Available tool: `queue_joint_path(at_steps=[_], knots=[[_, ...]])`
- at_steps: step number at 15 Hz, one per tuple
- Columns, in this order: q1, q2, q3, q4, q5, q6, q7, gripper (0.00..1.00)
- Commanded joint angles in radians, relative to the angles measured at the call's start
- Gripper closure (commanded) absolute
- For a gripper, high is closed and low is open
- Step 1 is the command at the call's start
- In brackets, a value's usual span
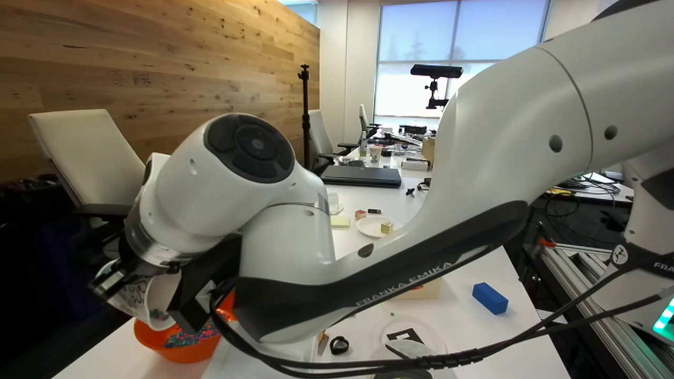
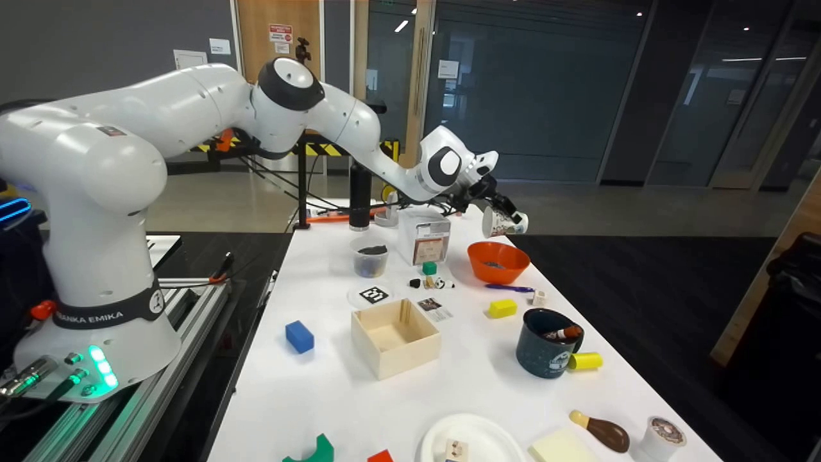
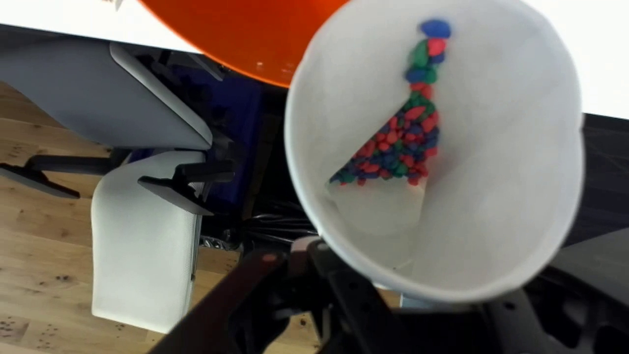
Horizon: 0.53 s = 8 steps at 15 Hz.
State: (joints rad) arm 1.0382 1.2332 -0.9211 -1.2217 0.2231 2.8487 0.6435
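A patterned, round-mouthed cup, smooth and white inside, is clamped between the fingers of the gripper, tilted way over just above the glossy orange bowl. Pebbly red, green and blue bits are bunched inside, and a see-through boxy container is set beside the bowl.

In an exterior view, on white table: blue block near open wooden box; dark mug, yellow cylinder just beside; purple pen near yellow block
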Motion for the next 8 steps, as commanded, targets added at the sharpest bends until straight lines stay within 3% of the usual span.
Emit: queue_joint_path(at_steps=[1, 2, 6, 7, 8], knots=[[-0.065, 0.02, 0.033, 0.084, -0.064, -0.052, 0.123, 0.8], [-0.064, 0.034, 0.018, 0.079, 0.006, -0.047, 0.091, 0.8], [-0.13, 0.026, 0.036, 0.08, 0.009, -0.009, 0.079, 0.8], [-0.166, 0.008, 0.07, 0.09, -0.072, 0.003, 0.124, 0.8], [-0.178, 0.016, 0.065, 0.099, -0.083, 0.013, 0.132, 0.8]])
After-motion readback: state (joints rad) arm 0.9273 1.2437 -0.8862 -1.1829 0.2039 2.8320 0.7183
